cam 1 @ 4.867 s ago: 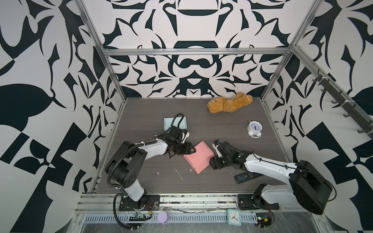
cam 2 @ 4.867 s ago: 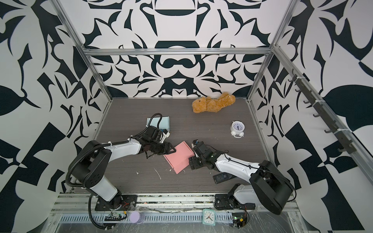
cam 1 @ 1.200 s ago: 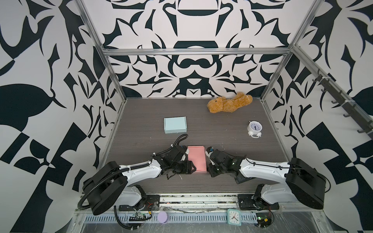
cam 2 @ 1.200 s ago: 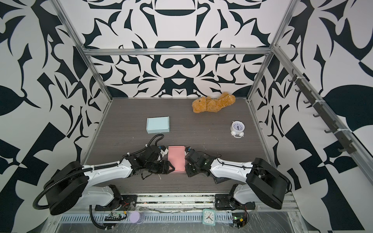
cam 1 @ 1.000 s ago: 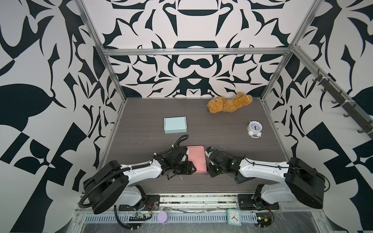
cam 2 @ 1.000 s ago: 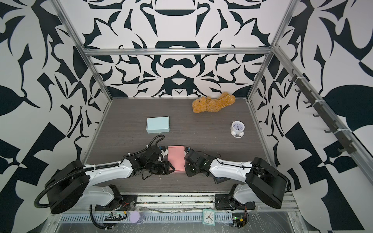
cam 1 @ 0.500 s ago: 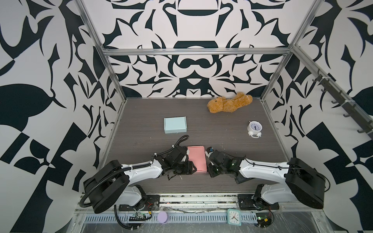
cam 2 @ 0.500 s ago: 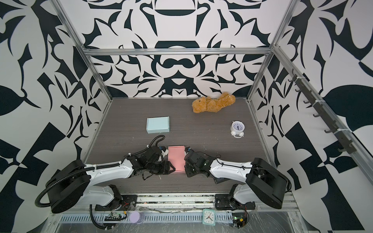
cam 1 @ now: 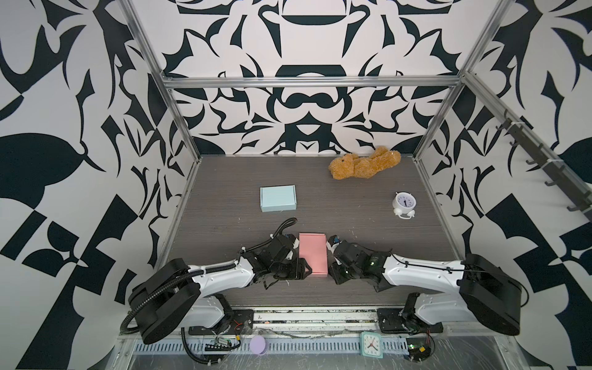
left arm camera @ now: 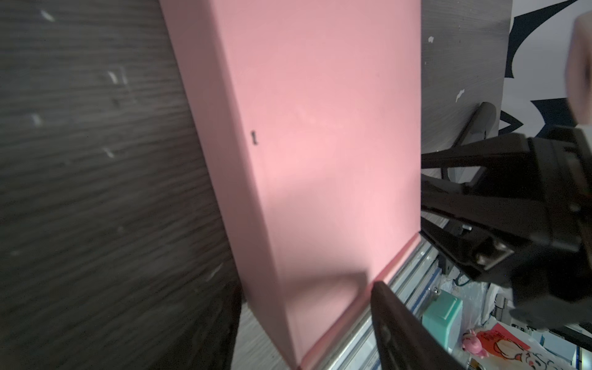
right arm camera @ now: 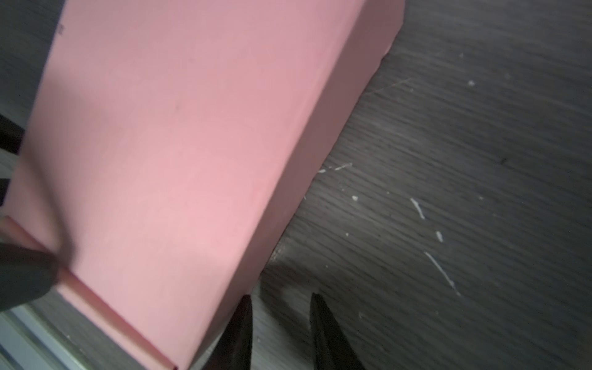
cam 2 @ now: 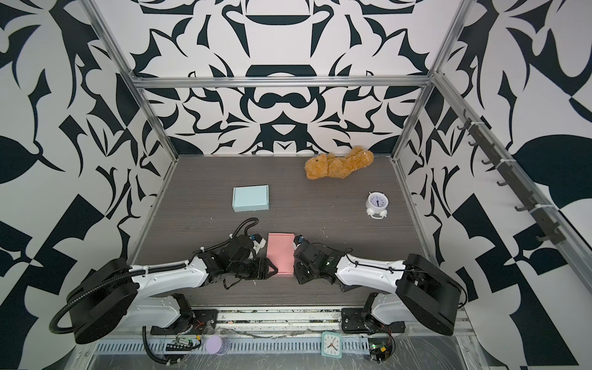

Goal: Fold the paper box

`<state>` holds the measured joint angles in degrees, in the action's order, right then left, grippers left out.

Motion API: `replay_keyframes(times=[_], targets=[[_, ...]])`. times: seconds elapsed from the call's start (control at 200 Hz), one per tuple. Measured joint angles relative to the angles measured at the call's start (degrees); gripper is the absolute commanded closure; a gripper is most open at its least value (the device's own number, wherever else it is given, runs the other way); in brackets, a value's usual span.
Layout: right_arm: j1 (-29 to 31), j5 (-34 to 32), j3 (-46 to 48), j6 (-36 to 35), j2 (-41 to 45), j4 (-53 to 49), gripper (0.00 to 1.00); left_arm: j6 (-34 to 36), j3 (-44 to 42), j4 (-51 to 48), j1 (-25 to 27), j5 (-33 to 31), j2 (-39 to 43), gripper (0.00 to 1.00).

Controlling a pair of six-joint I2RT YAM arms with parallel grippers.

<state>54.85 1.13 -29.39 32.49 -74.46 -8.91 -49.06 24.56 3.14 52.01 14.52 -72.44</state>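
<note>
Pink box (cam 1: 313,258) lies flat at the near middle of the table (cam 1: 224,221), between both arms. Right gripper (right arm camera: 278,307) sits at its near right corner, jaws apart over bare table, one finger just beside the box wall. Left gripper (cam 1: 303,271) straddles the near left corner, jaws apart; I can't tell whether they pinch it. Blue box (cam 1: 277,198) lies well apart, far left.

— Where's the free room on the worktop (cam 1: 352,224)?
— The wide middle, between the blue box (cam 1: 277,198) and the clock (cam 1: 404,204).
— And blocked?
— Either side of the pink box (cam 1: 313,258): left claw (cam 1: 301,266), right claw (cam 1: 333,269). The teddy bear (cam 1: 363,165) lies against the back wall, right of centre.
</note>
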Motion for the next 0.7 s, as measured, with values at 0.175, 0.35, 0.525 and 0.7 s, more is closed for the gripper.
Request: replay_keyframes(times=[0.175,0.35,0.525,0.7], targets=[[-3.06,0.39,0.11,-1.27,2.01,-0.28,0.69,0.85,-0.13,-1.66,-1.20,-0.26,3.56,0.29],[-7.30,1.46,0.09,-3.82,2.29,-0.59,0.72,2.80,0.90,-4.22,-3.63,-0.20,4.22,0.29],[-11.61,2.71,-1.40,-6.56,1.29,-0.72,0.74,5.73,3.19,-6.01,-8.02,0.87,4.02,0.28],[-14.73,4.04,-3.61,-8.85,-1.73,0.39,0.76,8.07,5.70,-5.44,-13.11,2.97,2.16,0.28]])
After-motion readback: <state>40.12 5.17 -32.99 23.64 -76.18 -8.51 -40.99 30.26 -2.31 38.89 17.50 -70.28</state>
